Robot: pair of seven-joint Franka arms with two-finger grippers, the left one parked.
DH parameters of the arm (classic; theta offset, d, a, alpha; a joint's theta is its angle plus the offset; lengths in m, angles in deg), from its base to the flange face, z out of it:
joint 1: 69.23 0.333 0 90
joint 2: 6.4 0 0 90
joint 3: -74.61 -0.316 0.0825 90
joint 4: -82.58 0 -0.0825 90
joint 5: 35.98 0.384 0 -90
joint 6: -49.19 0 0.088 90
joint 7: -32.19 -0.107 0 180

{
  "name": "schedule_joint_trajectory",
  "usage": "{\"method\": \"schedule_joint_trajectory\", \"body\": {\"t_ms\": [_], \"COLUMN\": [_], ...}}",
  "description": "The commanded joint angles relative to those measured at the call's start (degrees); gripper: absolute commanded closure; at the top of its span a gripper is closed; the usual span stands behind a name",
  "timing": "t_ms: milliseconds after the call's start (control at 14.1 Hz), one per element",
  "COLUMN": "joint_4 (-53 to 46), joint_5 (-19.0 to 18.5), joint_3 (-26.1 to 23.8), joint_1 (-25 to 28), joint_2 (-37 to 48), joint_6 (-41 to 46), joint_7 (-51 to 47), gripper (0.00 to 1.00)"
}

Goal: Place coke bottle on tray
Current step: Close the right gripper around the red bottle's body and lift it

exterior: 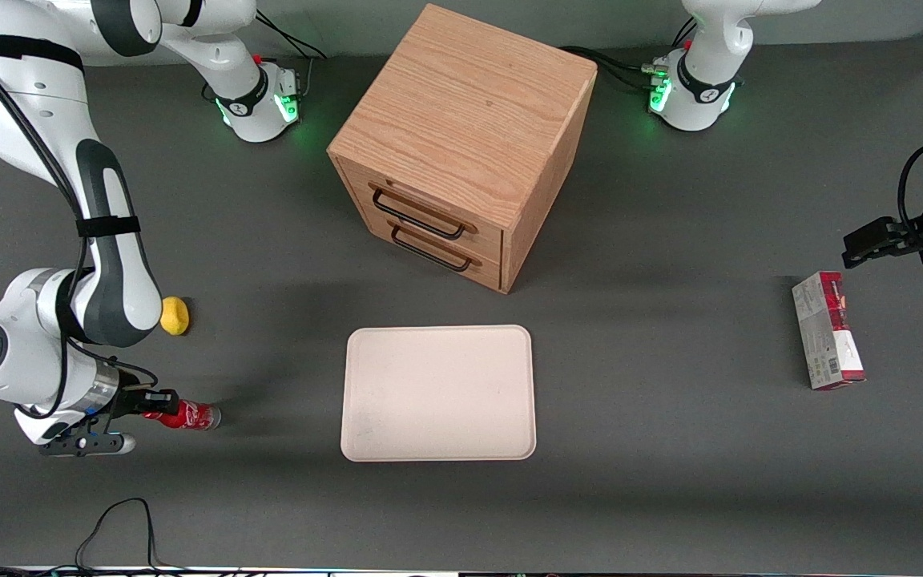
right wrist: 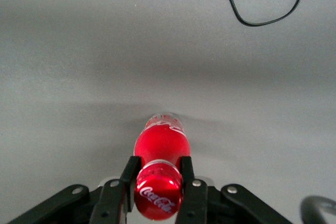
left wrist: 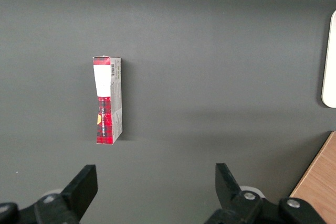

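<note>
The coke bottle (exterior: pixel 189 416) is small and red with white lettering, and it is held upright, cap end up. It is toward the working arm's end of the table, well apart from the tray. My right gripper (exterior: pixel 159 407) is shut on its cap end. In the right wrist view the black fingers (right wrist: pixel 128 179) press both sides of the red cap (right wrist: pixel 158 191), and the bottle body (right wrist: pixel 161 142) points away from my gripper (right wrist: pixel 157 170). I cannot tell whether the bottle touches the table. The cream-pink tray (exterior: pixel 437 393) lies flat and bare at the table's middle.
A yellow lemon-like lump (exterior: pixel 175 315) sits beside the working arm. The wooden drawer cabinet (exterior: pixel 461 136) stands farther from the front camera than the tray. A red-and-grey carton (exterior: pixel 828 340) lies toward the parked arm's end. A black cable (exterior: pixel 117 521) loops near the table's front edge.
</note>
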Motion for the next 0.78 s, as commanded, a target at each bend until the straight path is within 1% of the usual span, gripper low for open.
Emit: {"method": "schedule_joint_trajectory", "body": {"t_ms": [0,141,283,424,566,636,707], "joint_4": [-2.1,-5.4,-13.9,-21.7,-24.8,-26.3,-27.6], "joint_5": [1.1,-0.6,-3.5,-3.7,-3.7,-3.6,-3.7], "joint_3": [-0.2,-0.4,-0.4,-0.4,-0.6,-1.8,-4.1], "joint_1": [0.5,0.8,1.1,1.1,1.4,1.4,1.3], "joint_2": [2.2,4.2,4.6,5.5,8.4,9.2,9.4], "joint_6": [1.3,7.6,20.7,32.1,38.1,39.6,40.4], "joint_7": [-1.8,-6.7,-8.9,-9.2,-11.5,-13.5,-16.3], "gripper": [1.0,1.0,1.0,1.0,1.0,1.0,1.0]}}
